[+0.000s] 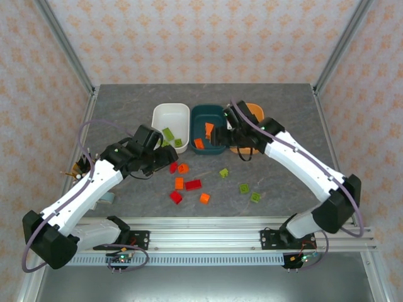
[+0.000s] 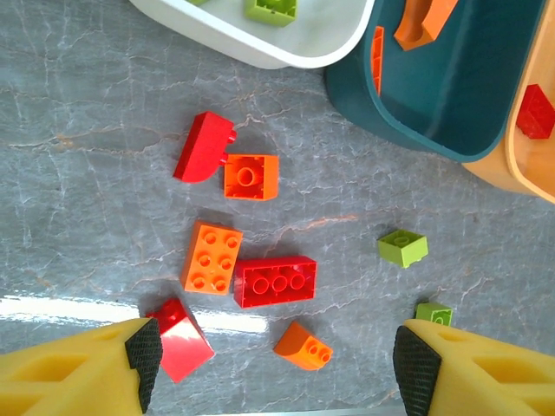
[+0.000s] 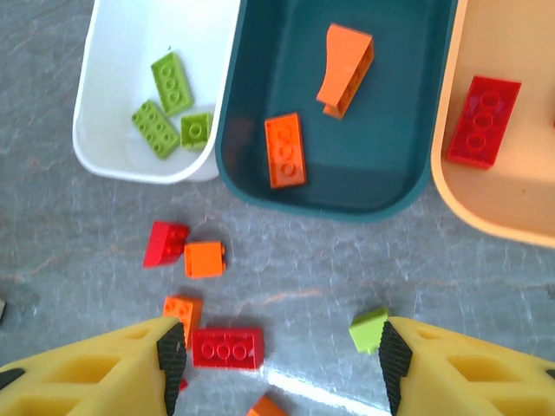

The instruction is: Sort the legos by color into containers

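- While the left claw (image 2: 277, 360) is hanging open and empty above the desk (image 1: 126, 107), loose legos are lying scattered beneath it. A long red brick (image 2: 275, 281) is sitting just beside an orange brick (image 2: 212, 257).
- The right claw (image 3: 283, 354) is also standing open and holding nothing, hovering by the teal tub (image 3: 390, 130).
- Three lime bricks (image 3: 155, 128) are sitting in the white tub (image 3: 121, 52), on the left.
- Two orange pieces are showing inside the teal tub: a flat brick (image 3: 285, 150) and a wedge (image 3: 345, 69).
- A red brick (image 3: 484, 120) is resting in the orange tub (image 3: 520, 173), on the right.
- Loose green bricks (image 1: 244, 188) are lying right of the red and orange cluster, well apart from the tubs.
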{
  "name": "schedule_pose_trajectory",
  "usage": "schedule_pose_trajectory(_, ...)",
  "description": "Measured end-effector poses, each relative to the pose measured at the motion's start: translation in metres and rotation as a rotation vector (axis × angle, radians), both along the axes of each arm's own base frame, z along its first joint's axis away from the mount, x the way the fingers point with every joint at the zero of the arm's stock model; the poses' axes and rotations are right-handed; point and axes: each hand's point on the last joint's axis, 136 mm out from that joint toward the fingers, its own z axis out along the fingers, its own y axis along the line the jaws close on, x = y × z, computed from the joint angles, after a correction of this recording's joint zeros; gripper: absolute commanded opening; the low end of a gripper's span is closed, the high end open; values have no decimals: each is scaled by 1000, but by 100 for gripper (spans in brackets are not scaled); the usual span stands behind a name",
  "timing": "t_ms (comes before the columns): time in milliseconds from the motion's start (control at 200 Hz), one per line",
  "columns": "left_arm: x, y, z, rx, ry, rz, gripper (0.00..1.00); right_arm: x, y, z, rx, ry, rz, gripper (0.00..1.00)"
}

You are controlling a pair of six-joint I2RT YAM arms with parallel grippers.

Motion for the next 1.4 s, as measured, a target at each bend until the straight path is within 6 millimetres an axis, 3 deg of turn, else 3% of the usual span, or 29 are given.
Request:
schedule_pose_trajectory(170,-5,0,-8,8,21,-26,73,-32,-15,-5,11,9,-3,62)
schedule_pose_trajectory(385,-12,-16,-15,1,43,-118,72,-69,-46,-45,-13,99,-97,60)
schedule_pose_trajectory(611,-12,-27,-24,-4,59,-155,71,-77,-61,-74,-54,167,-192,60)
schedule_pose_trajectory(741,-9,-50,-33,-2,76,-213,68,-77,-70,-82,-74,174,-259,60)
schedule_pose_trajectory(966,6,-138,-51,83,79,-493,58,-81,-87,-65,-30,116,-339,61)
schedule_pose_trajectory(1101,18,-187,-61,137,41,-654,56,-91,-100,-49,6,85,-374,69)
schedule_pose_trajectory(1221,28,-206,-79,191,35,-731,64,-103,-114,-37,42,64,-407,77)
schedule_pose_trajectory(1401,38,-212,-115,270,83,-790,65,-116,-132,-22,93,30,-448,80)
